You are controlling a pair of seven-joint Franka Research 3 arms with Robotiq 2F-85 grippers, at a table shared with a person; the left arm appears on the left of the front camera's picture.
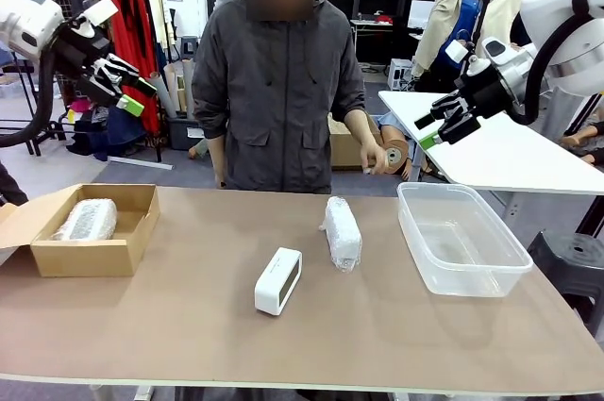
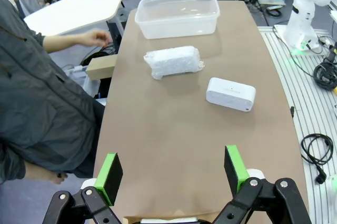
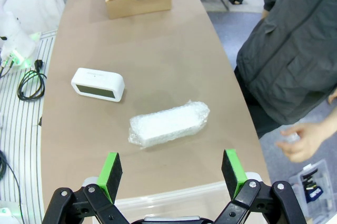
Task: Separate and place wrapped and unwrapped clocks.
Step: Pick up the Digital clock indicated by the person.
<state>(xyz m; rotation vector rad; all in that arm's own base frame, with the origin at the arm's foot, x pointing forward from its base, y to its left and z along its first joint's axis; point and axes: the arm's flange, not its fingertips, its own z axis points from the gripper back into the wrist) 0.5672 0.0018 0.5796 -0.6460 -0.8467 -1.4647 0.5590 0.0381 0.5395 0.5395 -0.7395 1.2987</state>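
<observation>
Sitting off table (image 1: 170, 325) edges: bare clock (image 1: 278, 281)

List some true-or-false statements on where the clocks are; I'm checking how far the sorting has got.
1. A wrapped clock lies in the box. True.
2. The bare clock is in the tub. False: it sits on the table.
3. A second wrapped clock lies on the table, between bare clock and tub. True.
4. The left gripper holds a clock. False: it is open, holding nothing.
5. The right gripper is open. True.
</observation>
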